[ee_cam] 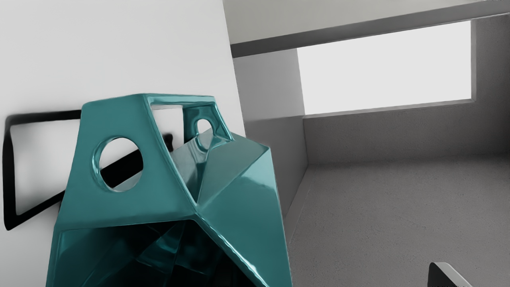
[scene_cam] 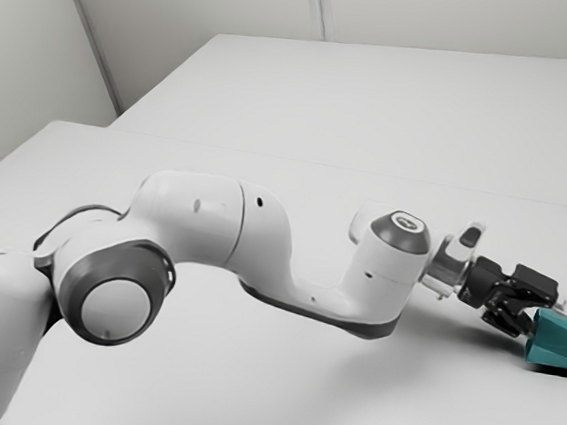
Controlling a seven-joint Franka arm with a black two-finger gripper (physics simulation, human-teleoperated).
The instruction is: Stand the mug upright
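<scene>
The teal faceted mug lies on its side on the table at the exterior view's right edge, partly cut off there. My gripper is low over the table at the mug's near end. In the wrist view the dark mouth of the mug faces my hand, and its angular handle with round holes sticks out sideways. One fingertip of my gripper stands apart from the mug's outer wall, with a wide gap between; the other finger is hidden. The gripper is open.
The white table runs beneath the arm, and a second white table stands behind it. Pale walls rise behind. Beside the mug, a dark-outlined shadow falls on the tabletop, whose edge lies beyond the mug.
</scene>
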